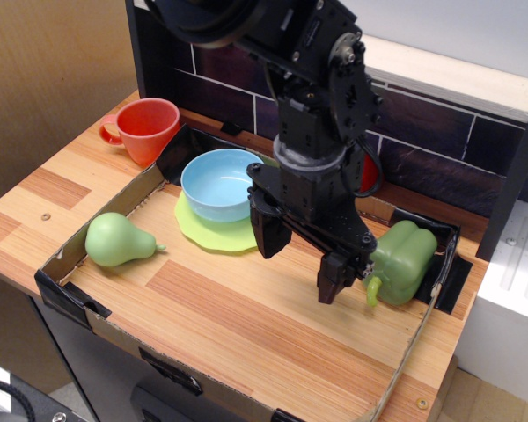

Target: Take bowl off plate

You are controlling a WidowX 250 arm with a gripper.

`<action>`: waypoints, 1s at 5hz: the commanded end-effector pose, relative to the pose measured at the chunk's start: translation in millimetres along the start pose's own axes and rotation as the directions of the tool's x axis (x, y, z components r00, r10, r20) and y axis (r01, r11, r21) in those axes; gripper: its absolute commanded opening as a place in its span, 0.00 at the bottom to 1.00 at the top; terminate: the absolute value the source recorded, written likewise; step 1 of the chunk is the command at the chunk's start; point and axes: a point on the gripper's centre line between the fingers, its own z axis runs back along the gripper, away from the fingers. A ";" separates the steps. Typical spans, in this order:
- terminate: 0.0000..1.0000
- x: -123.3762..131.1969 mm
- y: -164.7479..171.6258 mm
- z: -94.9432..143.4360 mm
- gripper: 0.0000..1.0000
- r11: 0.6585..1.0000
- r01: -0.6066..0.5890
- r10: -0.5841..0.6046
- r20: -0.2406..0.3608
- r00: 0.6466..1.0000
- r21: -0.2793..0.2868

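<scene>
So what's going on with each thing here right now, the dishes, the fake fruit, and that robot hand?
bowl: upright, empty, sitting on the plate.
plate: flat on the wooden surface, under the bowl.
cup: upright, outside the cardboard tray wall.
pear: lying on its side.
bell pepper: resting by the tray's right wall.
gripper: fingers spread open, holding nothing, beside the bowl.
</scene>
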 end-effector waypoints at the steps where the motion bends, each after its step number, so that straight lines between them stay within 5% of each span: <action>1: 0.00 0.0 0.0 0.0 1.00 1.000 0.000 0.000 0.000 1.000 0.000; 4: 0.00 39.1 61.3 29.8 1.00 0.993 -0.114 0.109 0.107 0.988 0.042; 5: 0.00 44.1 77.7 24.6 1.00 0.989 -0.126 0.118 0.098 0.988 0.073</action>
